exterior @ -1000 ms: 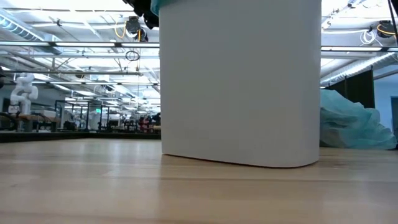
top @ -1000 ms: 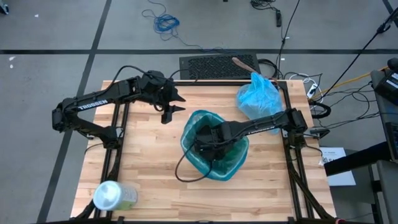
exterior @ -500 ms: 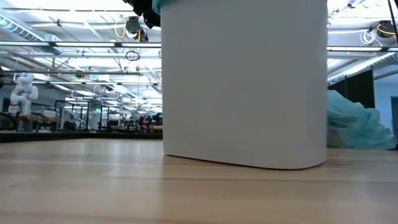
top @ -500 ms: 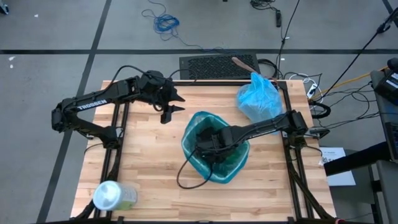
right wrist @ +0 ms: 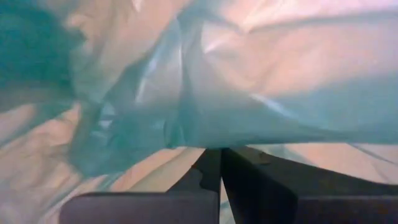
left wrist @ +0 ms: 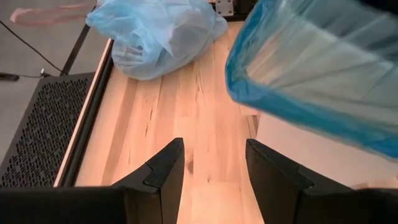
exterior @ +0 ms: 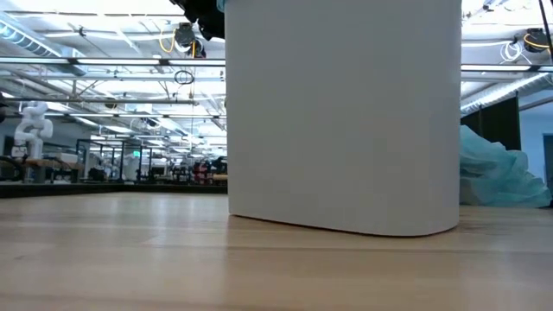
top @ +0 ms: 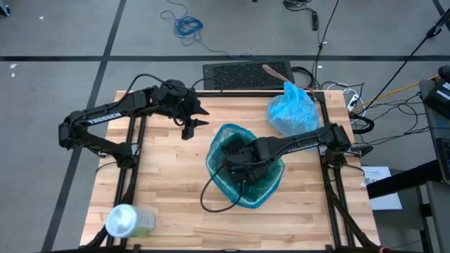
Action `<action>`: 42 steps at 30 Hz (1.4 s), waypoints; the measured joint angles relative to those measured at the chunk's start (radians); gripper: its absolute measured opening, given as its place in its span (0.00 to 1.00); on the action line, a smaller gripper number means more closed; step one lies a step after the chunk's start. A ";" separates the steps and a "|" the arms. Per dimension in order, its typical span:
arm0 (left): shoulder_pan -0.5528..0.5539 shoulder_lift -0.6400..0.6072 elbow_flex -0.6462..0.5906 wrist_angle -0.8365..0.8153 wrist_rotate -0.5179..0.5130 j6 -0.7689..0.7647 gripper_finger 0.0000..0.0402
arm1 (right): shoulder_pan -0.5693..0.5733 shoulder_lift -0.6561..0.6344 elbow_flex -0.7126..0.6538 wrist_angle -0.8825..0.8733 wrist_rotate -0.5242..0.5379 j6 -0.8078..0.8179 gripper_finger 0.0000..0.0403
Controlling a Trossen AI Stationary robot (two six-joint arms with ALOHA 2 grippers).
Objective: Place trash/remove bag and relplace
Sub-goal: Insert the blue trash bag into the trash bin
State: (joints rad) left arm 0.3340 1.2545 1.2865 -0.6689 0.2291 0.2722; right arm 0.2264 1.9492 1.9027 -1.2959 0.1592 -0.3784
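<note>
**Right gripper deep in the lined bin, full bag set aside**

The pale blue filled bag point(top: 291, 109) sits knotted at the table's far right corner, well apart from the white bin point(exterior: 344, 112) at mid-table. A teal-green liner point(top: 242, 169) is draped over the bin's rim. The right gripper point(right wrist: 221, 163) reaches down inside it, fingers pressed together against the liner's folds. The left gripper point(left wrist: 211, 163) hovers over the far left of the wooden table point(top: 169, 183), fingers spread, holding nothing. A pale-green container point(top: 129, 221) lies near the front left corner.
</note>
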 joint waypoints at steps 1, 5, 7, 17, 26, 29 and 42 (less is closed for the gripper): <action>0.000 0.000 0.000 0.000 0.000 0.000 0.42 | 0.000 -0.003 0.018 -0.012 -0.001 0.000 0.00; 0.000 0.000 0.000 0.000 0.000 0.000 0.42 | 0.000 -0.006 0.071 -0.034 -0.002 -0.004 0.00; 0.000 0.000 0.000 0.000 0.000 0.000 0.42 | 0.000 -0.006 0.072 -0.034 -0.008 -0.009 0.00; 0.000 0.000 0.000 0.006 0.000 -0.001 0.42 | 0.008 -0.001 0.071 -0.028 -0.079 -0.006 0.00; -0.007 0.000 0.000 -0.003 0.023 -0.004 0.42 | 0.018 0.017 0.071 -0.063 -0.077 0.001 0.00; -0.008 0.000 0.000 -0.002 0.025 -0.001 0.42 | 0.032 -0.009 0.071 -0.063 -0.043 0.006 0.00; -0.007 0.000 0.001 0.000 0.028 -0.002 0.42 | 0.029 0.003 0.051 -0.043 -0.051 0.026 0.00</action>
State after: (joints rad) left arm 0.3267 1.2544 1.2873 -0.6688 0.2569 0.2707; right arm 0.2554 1.9520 1.9541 -1.3384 0.1083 -0.3519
